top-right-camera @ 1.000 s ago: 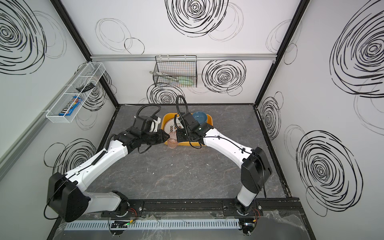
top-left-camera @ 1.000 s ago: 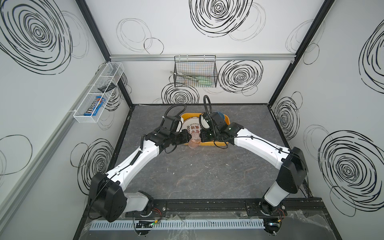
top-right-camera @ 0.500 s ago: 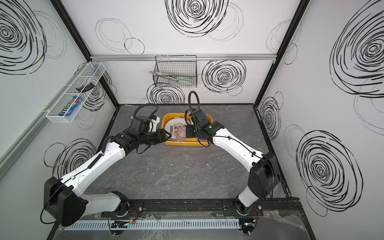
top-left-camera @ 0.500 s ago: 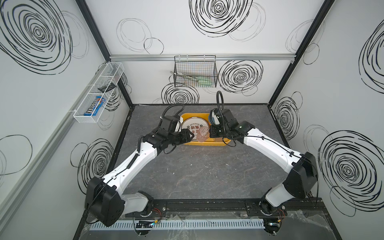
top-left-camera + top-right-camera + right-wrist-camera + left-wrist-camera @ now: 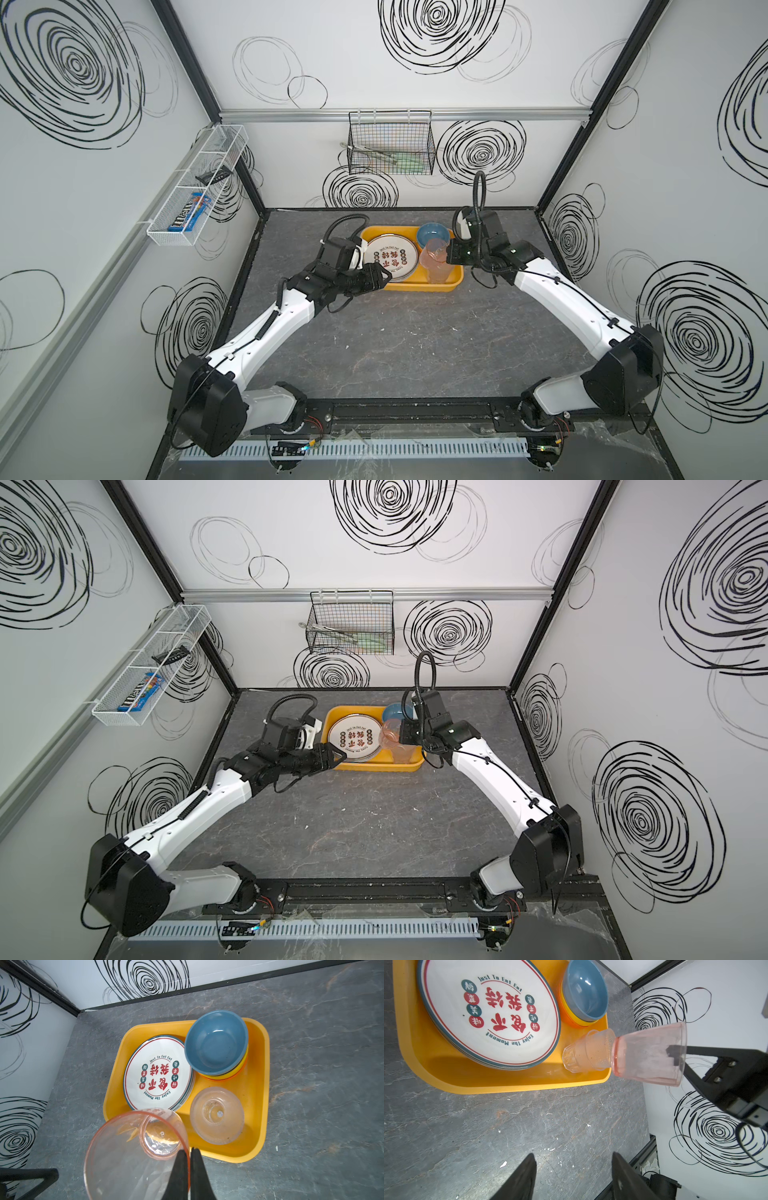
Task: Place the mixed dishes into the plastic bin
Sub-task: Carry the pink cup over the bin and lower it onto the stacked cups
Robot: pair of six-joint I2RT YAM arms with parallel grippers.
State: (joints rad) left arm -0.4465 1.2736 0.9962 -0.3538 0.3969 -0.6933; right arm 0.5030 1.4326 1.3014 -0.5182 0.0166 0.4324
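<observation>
Now, in a top view your right gripper (image 5: 445, 258) is pinched tight on the rim of the pinkish cup (image 5: 433, 253), held above the yellow plastic bin (image 5: 415, 286), beside the plate stack (image 5: 388, 259) and blue bowl (image 5: 433, 235).
Left wrist view: left gripper (image 5: 573, 1169) spread, empty, over bare table (image 5: 508, 1130), short of the bin.
Right wrist view: a clear cup (image 5: 217, 1115) stands mouth-up in the bin.
Step in hand, likely: nesting the cup. Next: centre over the clear one, lower gently, release.
</observation>
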